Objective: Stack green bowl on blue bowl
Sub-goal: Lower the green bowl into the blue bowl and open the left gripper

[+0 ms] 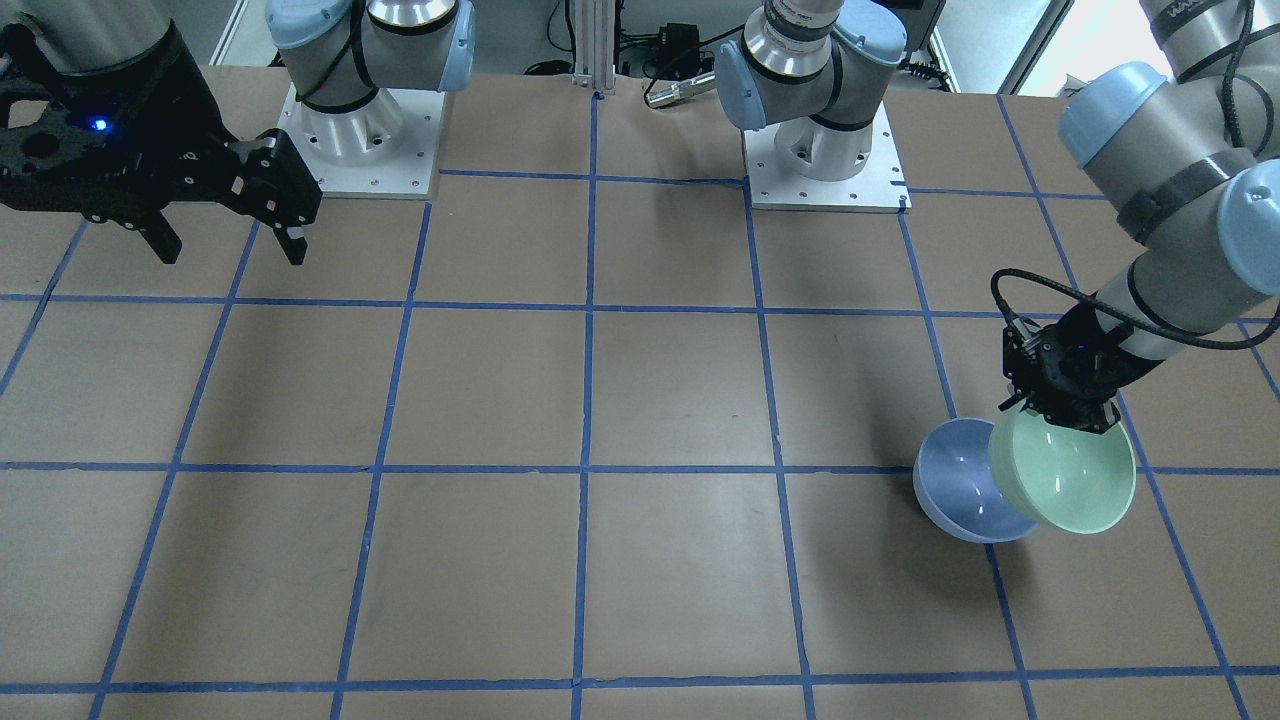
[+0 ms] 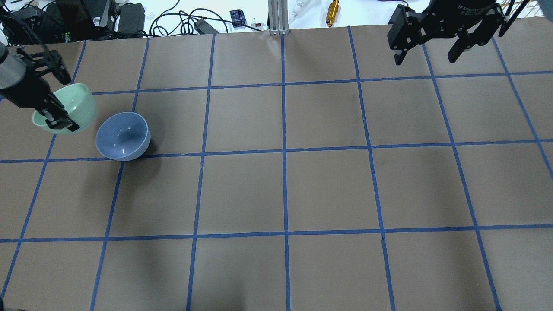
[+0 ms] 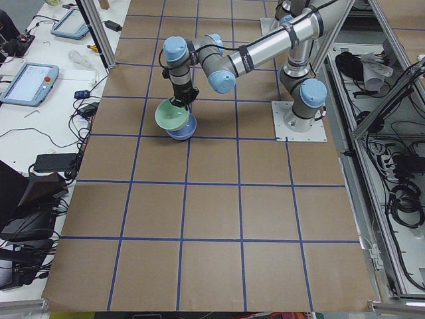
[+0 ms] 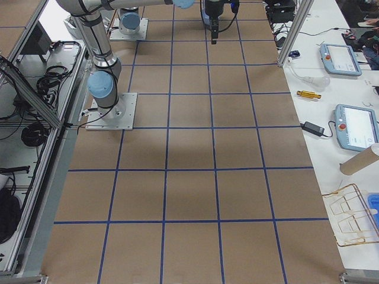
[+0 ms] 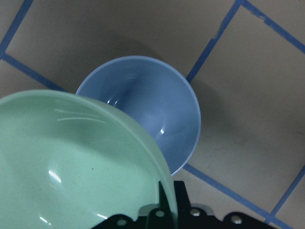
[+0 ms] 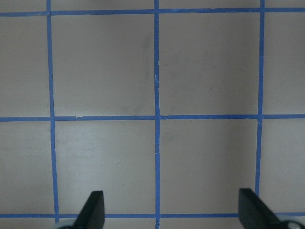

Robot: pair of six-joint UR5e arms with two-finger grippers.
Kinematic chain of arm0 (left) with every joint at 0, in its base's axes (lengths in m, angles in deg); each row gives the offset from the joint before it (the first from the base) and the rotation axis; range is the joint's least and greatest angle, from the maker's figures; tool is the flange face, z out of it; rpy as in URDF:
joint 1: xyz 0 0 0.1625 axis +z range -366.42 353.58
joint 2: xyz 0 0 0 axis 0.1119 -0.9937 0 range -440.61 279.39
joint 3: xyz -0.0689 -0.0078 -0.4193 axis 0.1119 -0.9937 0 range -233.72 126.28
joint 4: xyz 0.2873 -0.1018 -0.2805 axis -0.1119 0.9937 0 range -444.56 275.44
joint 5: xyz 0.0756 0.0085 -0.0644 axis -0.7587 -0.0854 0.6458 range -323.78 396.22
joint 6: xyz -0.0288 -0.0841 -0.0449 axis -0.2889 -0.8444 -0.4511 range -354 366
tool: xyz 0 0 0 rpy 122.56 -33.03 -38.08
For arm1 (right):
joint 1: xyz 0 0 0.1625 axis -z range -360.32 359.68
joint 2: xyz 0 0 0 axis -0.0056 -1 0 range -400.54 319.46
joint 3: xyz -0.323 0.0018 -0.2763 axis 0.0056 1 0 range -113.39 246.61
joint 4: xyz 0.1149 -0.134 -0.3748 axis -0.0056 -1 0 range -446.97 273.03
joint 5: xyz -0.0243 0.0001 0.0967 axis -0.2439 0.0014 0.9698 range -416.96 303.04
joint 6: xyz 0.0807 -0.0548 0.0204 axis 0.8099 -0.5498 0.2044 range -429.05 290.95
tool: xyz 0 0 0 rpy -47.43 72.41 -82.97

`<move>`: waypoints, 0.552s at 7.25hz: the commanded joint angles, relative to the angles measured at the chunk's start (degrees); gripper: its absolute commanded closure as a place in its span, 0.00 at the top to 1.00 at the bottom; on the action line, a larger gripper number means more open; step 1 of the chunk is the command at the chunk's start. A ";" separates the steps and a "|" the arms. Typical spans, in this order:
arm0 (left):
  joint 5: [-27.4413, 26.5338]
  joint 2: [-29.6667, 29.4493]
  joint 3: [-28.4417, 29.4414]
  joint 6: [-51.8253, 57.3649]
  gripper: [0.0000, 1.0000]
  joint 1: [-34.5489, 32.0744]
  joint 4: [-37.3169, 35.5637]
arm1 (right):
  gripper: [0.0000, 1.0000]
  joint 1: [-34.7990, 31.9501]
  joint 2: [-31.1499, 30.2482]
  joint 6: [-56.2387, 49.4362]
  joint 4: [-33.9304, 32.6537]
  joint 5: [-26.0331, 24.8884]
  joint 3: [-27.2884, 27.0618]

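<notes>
Table [image 2: 328, 190] first: flat, matte brown paper, faintly scuffed, ruled into large squares by blue tape [image 2: 284, 151]. Around it, white benches [image 4: 331, 195] with cables and aluminium framing. Two screened pendants [image 4: 355, 127] on the bench in the right view.

Two arms, tubular grey metal with pale blue joint caps, each bolted to a square white plate [image 1: 830, 185]. Left arm [image 1: 1160, 150] stretched out and down toward 9 o'clock of the table in the overhead view. Right arm [image 1: 380, 40] folded, its wrist hanging high near 1 o'clock.

Two bowls, both round, deep, smooth and glossy, of like size. Green bowl [image 1: 1070, 480]: pale mint, held clear of the paper and tilted, mouth turned toward the front camera, at 10 o'clock of the blue one seen from overhead. Blue bowl [image 1: 960, 490]: periwinkle with a thin lighter rim, upright on the table near a tape crossing. From the left wrist, green rim overlapping the blue bowl's near edge; touching or apart, cannot tell.

Two grippers, black and angular. Left gripper [image 1: 1062, 412] pinched on the green bowl's rim, at the bowl's 12 o'clock in the front view. Right gripper [image 1: 232, 250] spread wide above bare paper and tape.
</notes>
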 commanded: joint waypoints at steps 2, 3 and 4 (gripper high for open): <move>0.21 -2.16 -2.79 -0.37 0.00 -0.83 -1.17 | 1.00 0.00 0.04 -0.01 0.00 0.00 0.00; -0.14 -2.16 -4.81 -0.37 0.00 -0.65 -3.70 | 1.00 0.00 0.05 -0.01 0.00 0.00 0.00; -0.23 -2.16 -6.22 -0.46 0.99 -0.65 -5.46 | 1.00 0.00 0.05 -0.10 0.00 -0.09 0.00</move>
